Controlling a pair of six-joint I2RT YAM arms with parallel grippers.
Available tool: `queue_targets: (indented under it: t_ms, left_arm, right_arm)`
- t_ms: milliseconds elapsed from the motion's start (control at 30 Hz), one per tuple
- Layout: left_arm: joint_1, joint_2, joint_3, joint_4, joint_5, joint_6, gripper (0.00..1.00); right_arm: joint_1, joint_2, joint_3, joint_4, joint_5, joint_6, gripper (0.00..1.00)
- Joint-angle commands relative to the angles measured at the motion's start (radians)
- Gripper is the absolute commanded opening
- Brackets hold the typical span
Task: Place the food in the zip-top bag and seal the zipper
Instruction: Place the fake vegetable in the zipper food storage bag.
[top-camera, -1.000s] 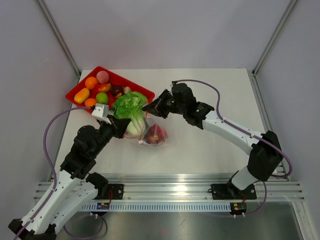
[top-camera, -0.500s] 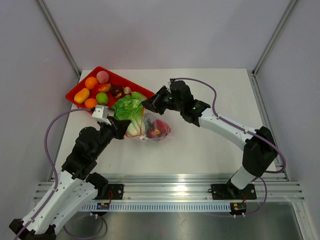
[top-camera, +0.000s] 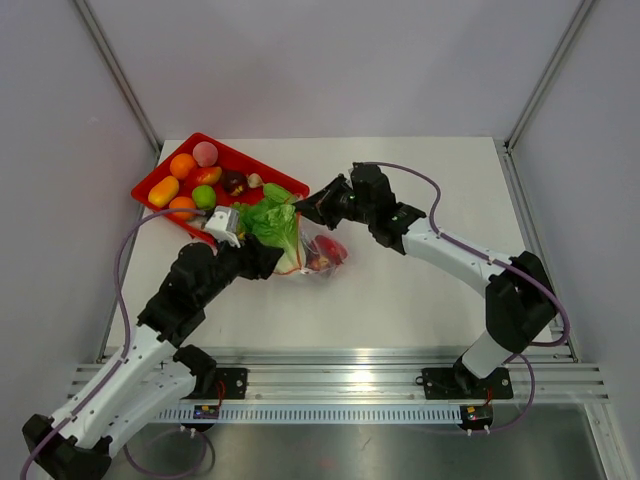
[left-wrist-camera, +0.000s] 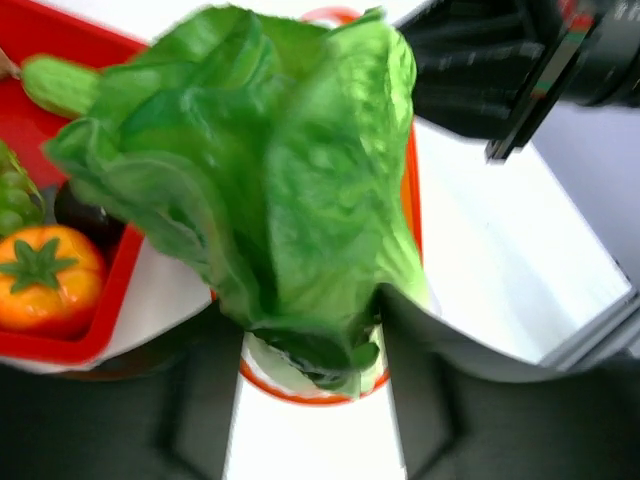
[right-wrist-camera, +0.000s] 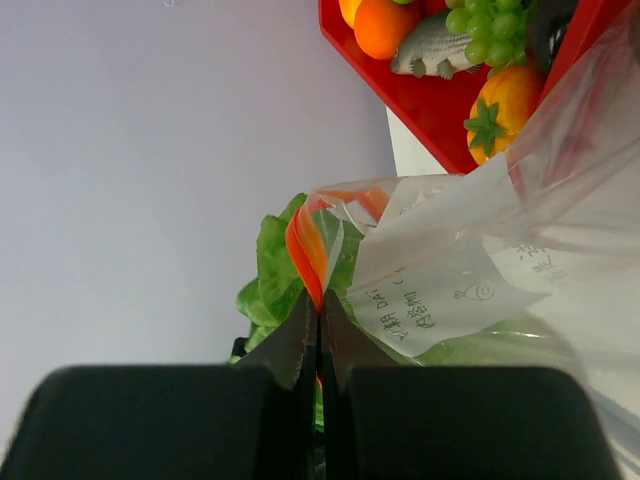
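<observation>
The cabbage (top-camera: 270, 222) stands with its stem end inside the zip-top bag's (top-camera: 318, 252) mouth, its leaves sticking out toward the tray. In the left wrist view the cabbage (left-wrist-camera: 290, 190) fills the middle, and the orange zipper (left-wrist-camera: 300, 395) loops under its base. My left gripper (top-camera: 268, 258) is open, one finger on each side of the cabbage base. My right gripper (right-wrist-camera: 320, 315) is shut on the zipper (right-wrist-camera: 308, 250) at the bag's far edge and holds the mouth up. A dark red food piece (top-camera: 325, 252) lies inside the bag.
The red tray (top-camera: 262, 168) at the back left holds several more toy fruits, among them an orange tomato (left-wrist-camera: 45, 275) and green grapes (right-wrist-camera: 490, 25). The tray's near corner lies close behind the cabbage. Grey walls stand on both sides of the white table (top-camera: 420, 300).
My left gripper has opened and let go of the cabbage after carrying it right, into the bag's mouth. The right gripper has kept its hold on the zipper, shifting slightly.
</observation>
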Motion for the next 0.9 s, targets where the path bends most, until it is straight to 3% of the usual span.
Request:
queue_targets:
  t_ms: [0, 100, 200, 233, 533, 733, 867]
  left_arm:
    - [-0.011, 0.057, 0.057, -0.022, 0.066, 0.004, 0.66]
    - [-0.013, 0.088, 0.061, -0.015, 0.048, 0.001, 0.68]
    - [-0.013, 0.1, 0.077, -0.024, 0.04, 0.005, 0.94]
    - [-0.014, 0.102, 0.087, -0.03, 0.037, 0.005, 0.99]
    - [-0.014, 0.016, 0.132, -0.099, -0.072, 0.016, 0.99]
    - [-0.014, -0.01, 0.13, -0.104, -0.095, 0.002, 0.82]
    - [-0.014, 0.028, 0.114, -0.061, -0.05, -0.019, 0.41]
  right_arm:
    - [-0.013, -0.051, 0.001, 0.125, -0.038, 0.046, 0.0]
    - [-0.013, -0.051, -0.004, 0.161, -0.055, 0.066, 0.0]
    - [-0.013, -0.063, -0.013, 0.162, -0.055, 0.07, 0.0]
    - [-0.014, -0.066, -0.016, 0.16, -0.054, 0.07, 0.0]
    - [-0.016, -0.086, -0.018, 0.172, -0.058, 0.074, 0.0]
    - [-0.015, -0.083, -0.015, 0.182, -0.066, 0.076, 0.0]
    - [-0.016, -0.071, -0.007, 0.203, -0.086, 0.089, 0.0]
